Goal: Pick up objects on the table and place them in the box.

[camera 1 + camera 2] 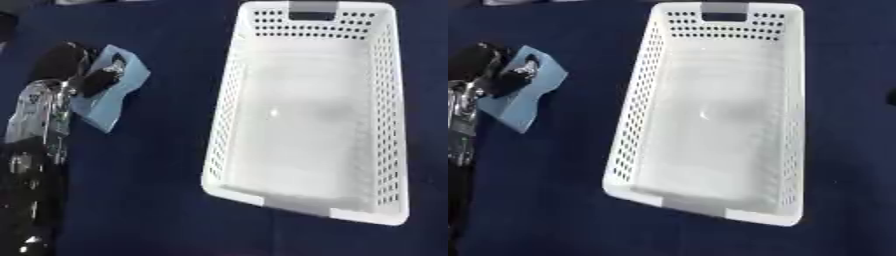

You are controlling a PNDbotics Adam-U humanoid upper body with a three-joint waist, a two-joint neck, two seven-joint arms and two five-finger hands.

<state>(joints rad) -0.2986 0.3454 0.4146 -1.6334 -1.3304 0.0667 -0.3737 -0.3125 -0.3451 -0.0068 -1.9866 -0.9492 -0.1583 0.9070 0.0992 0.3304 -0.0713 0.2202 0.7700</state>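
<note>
A light blue box-like block with a curved notch in its side lies on the dark blue table at the left. My left hand is on top of it, with black fingers curled over its upper part. The arm, black with silver joints, runs down the left edge. A white perforated basket stands right of centre, long side running away from me, and nothing shows inside it. The blue piece is apart from the basket, well to its left. My right hand does not show in either view.
The table is covered with a dark blue cloth. A small dark shape shows at the right edge in the right eye view.
</note>
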